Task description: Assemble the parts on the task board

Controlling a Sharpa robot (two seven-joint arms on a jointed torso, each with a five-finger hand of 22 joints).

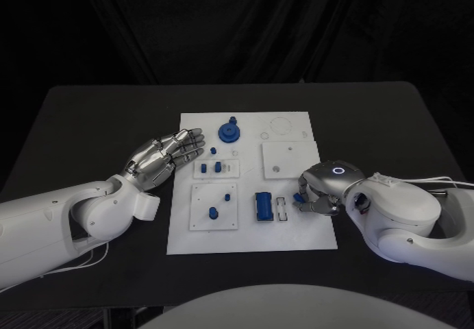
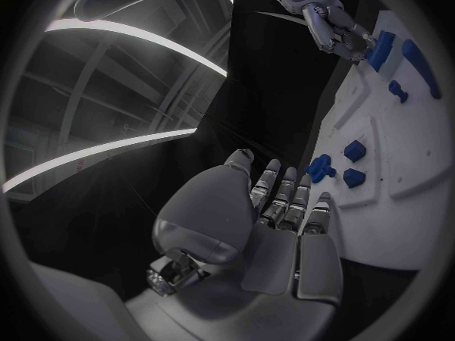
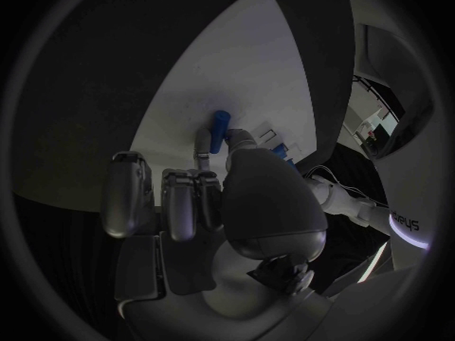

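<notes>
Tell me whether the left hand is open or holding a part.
Open. The left hand hangs flat at the task board's left edge, fingers extended and apart, nothing in them.

I see blue parts [image 1: 265, 205] on a white board [image 1: 252, 236], black table [image 1: 98, 123], silver hands on white arms [image 1: 59, 223].
</notes>
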